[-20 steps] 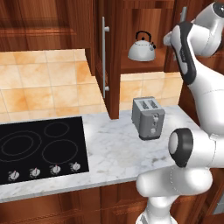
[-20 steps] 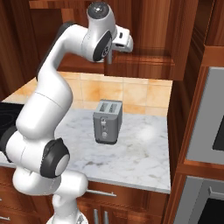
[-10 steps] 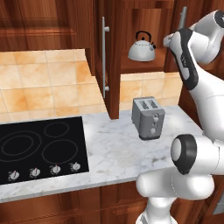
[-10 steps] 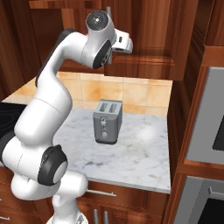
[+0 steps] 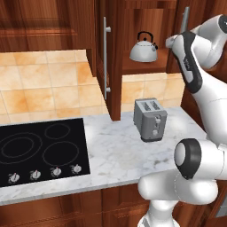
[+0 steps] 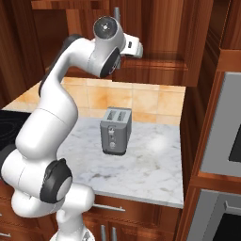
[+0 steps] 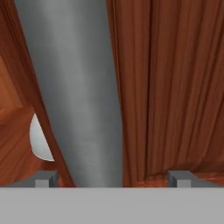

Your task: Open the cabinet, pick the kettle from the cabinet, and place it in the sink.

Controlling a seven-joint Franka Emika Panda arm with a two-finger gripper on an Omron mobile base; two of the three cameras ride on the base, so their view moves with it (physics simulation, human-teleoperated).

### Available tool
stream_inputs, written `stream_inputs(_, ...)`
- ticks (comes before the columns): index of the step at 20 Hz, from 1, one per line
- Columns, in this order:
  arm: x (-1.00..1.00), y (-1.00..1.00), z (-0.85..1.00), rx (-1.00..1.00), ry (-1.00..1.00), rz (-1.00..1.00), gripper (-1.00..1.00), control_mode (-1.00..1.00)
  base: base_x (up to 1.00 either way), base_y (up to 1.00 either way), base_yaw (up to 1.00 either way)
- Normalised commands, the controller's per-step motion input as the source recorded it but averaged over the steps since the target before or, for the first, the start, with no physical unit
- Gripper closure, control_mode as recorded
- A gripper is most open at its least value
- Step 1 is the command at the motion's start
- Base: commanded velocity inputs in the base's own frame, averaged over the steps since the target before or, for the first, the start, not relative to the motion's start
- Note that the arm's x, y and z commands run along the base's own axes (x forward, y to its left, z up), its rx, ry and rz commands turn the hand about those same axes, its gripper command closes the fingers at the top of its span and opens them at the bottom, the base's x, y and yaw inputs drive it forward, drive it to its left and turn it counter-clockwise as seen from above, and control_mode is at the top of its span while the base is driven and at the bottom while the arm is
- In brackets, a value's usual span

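One arm folded high, elbow up, hand at the cabinet (image 5: 133, 26) right door; kettle (image 5: 143, 48) upright on the inner shelf, door open; gripper (image 7: 113, 179) fingers spread wide, straddling the silver bar handle (image 7: 74, 87), not clamped.

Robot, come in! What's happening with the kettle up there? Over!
Gripper open, astride door handle. Kettle sits on cabinet shelf. Right door beside it.

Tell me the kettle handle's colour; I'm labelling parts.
Black, on the kettle; clearest in the left base view.
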Motion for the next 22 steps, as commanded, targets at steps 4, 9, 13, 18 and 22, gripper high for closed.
stream_inputs(4,0.33,0.16,0.03,0.05,0.0,0.04,1.0,-1.0,0.0,0.0,0.0)
stream_inputs(9,0.35,0.16,0.0,0.08,0.0,0.04,1.0,-1.0,0.0,0.0,0.0)
stream_inputs(13,0.27,0.27,0.0,0.06,0.0,0.05,1.0,-1.0,0.0,0.0,0.0)
stream_inputs(18,0.25,0.37,0.0,0.01,0.0,0.02,1.0,-1.0,0.0,0.0,0.0)
stream_inputs(22,0.24,0.44,0.0,0.0,-0.01,0.0,1.0,-1.0,0.0,0.0,0.0)
